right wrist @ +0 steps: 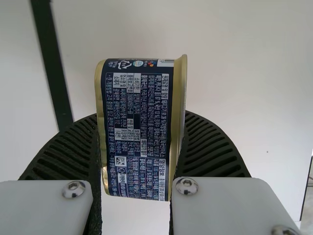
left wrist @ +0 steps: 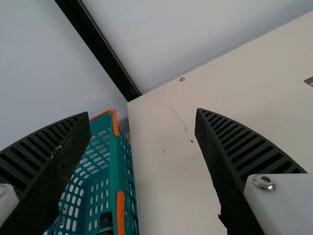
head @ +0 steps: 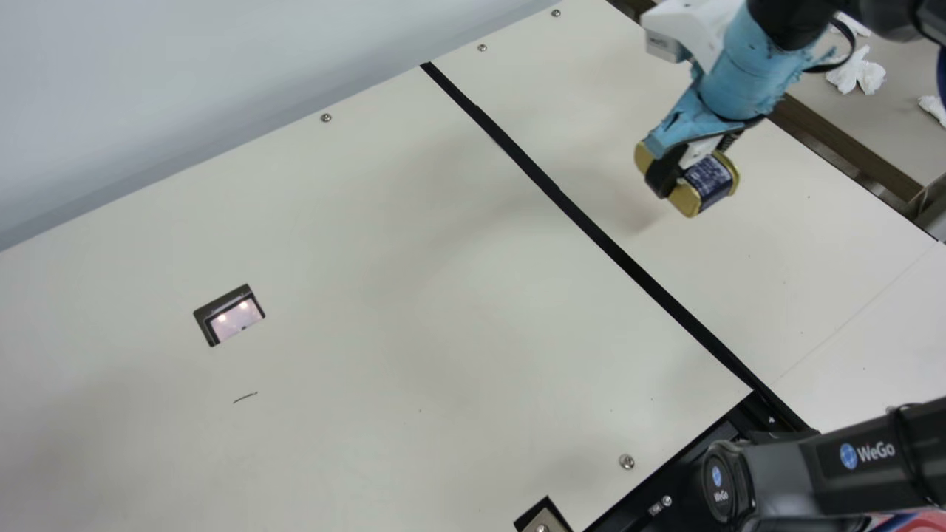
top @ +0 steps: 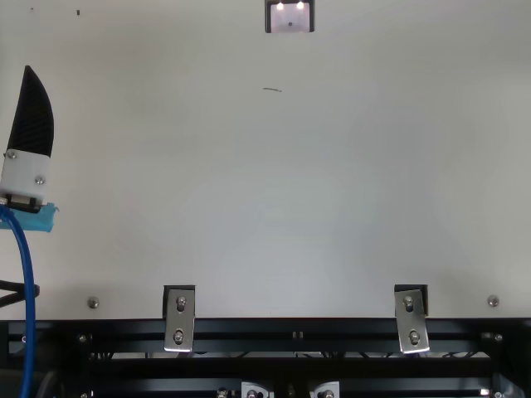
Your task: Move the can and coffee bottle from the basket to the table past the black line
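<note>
Ribbed left gripper point(left wrist: 143, 115) has its fingers apart; teal basket point(left wrist: 120, 166) stands beside a side edge of the tabletop point(head: 443, 332). Right gripper point(right wrist: 139, 116) clamps the gold-navy can point(head: 711, 179), tilted in air between black line point(head: 628, 261) and right edge: level it, lower softly, release only after contact.

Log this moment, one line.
Right gripper: shut on gold-and-navy metal can | can: aloft past black tape line | left gripper: open, empty | teal perforated basket: beside cream table

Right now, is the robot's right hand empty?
No, in the right wrist view the right gripper has a blue-and-gold can held between its two black ribbed fingers.
</note>
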Robot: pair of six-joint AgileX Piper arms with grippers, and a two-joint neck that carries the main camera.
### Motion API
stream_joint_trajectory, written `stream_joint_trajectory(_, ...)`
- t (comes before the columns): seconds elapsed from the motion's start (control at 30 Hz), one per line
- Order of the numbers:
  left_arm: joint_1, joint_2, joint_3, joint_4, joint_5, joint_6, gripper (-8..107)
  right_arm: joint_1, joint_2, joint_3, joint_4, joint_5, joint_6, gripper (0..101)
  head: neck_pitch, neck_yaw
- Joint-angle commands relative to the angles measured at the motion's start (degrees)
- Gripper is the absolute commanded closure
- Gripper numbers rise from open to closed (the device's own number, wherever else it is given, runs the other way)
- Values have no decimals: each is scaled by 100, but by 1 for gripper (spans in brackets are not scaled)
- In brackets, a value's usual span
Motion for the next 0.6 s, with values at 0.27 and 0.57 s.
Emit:
stream_joint_trajectory(0.27, 0, 0, 0, 0, 0, 0, 9, -960, 216, 559, 429, -630, -281, 101, -36, -143)
stream_joint_trajectory(0.57, 0, 0, 0, 0, 0, 0, 9, -1246, 244, 991, 694, -1034, -533, 0, -36, -143)
